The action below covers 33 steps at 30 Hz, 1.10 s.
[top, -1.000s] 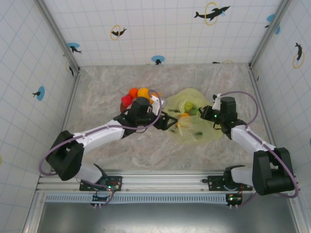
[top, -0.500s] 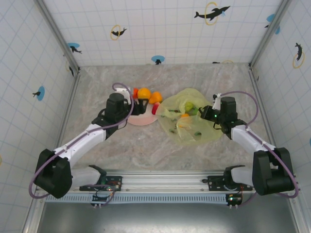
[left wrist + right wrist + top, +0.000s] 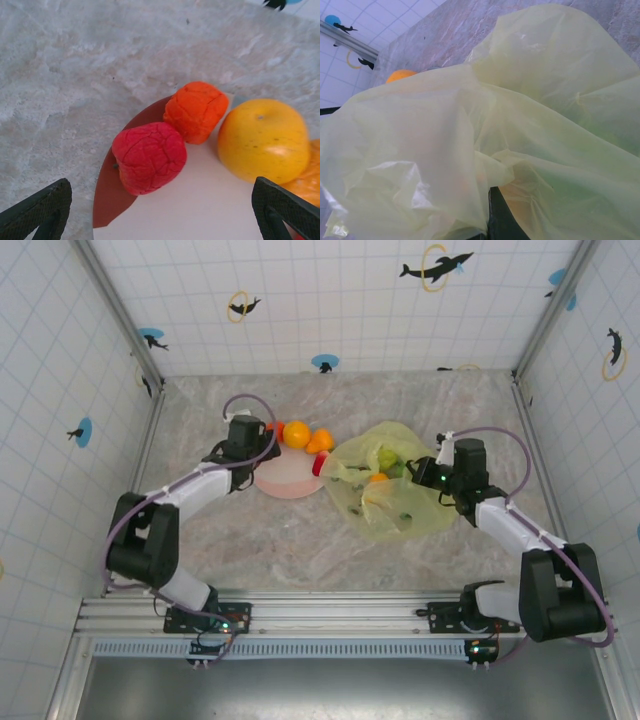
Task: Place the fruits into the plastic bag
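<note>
My left gripper hangs open over the far left of the maroon-and-white plate, nothing between its fingers. Just ahead of it lie a red fruit, an orange-red fruit and a yellow-orange fruit. Another orange fruit and a red fruit sit at the plate's right rim. The yellow-green plastic bag lies to the right, a green fruit and an orange fruit inside. My right gripper is shut on the bag's edge.
The marble tabletop is ringed by tiled walls with metal corner posts. An orange fruit peeks over the bag's folds in the right wrist view. Bare table lies in front of the plate and bag.
My left arm has swung back from the bag's mouth to the plate's far left side, gripper open. The right arm and the bag have stayed put.
</note>
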Each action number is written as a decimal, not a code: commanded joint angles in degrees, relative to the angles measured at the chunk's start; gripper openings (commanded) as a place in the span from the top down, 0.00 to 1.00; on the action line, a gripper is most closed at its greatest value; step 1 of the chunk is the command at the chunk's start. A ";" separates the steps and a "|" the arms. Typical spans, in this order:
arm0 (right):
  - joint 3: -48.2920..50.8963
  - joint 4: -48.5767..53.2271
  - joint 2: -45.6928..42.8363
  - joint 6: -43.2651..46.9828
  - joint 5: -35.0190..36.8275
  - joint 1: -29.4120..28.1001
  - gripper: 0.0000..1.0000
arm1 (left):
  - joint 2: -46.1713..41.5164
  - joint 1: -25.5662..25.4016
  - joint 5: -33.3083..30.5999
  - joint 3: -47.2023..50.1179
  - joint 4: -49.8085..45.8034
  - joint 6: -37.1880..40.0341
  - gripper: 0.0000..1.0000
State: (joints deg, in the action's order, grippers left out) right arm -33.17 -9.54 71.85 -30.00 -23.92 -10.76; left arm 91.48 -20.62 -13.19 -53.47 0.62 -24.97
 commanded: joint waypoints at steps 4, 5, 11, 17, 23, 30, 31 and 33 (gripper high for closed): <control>-0.50 -3.02 0.91 -0.06 -1.13 0.17 1.00 | 8.28 1.38 -0.13 -7.16 -3.23 2.98 0.05; -0.44 -2.97 0.83 0.03 -1.08 0.25 1.00 | 9.21 1.56 0.46 -7.73 -3.14 3.15 0.05; -0.23 -2.93 0.74 0.04 -0.93 0.35 1.00 | 12.75 1.92 0.89 -9.72 -3.20 4.07 0.07; 0.01 -2.91 0.74 0.03 -0.87 0.33 1.00 | 15.78 2.54 2.00 -10.73 -3.08 4.49 0.10; 0.03 -2.46 0.40 0.20 -0.72 0.40 1.00 | 17.61 3.26 3.04 -10.95 -2.43 4.58 0.14; -0.02 -2.41 0.48 0.12 -0.69 0.40 1.00 | 19.69 3.62 3.97 -11.82 -1.85 5.02 0.19; 0.03 -2.32 0.48 0.11 -0.61 0.44 1.00 | 19.86 3.66 3.96 -11.91 -1.85 5.12 0.20; -0.21 -2.09 0.44 0.17 -0.61 0.44 1.00 | 20.05 3.75 4.14 -11.92 -1.77 5.11 0.23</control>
State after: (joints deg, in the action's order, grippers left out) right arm -33.17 -10.52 72.47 -30.02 -24.29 -10.76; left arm 110.63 -17.56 -9.63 -63.86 -1.21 -20.91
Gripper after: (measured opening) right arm 0.049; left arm 0.782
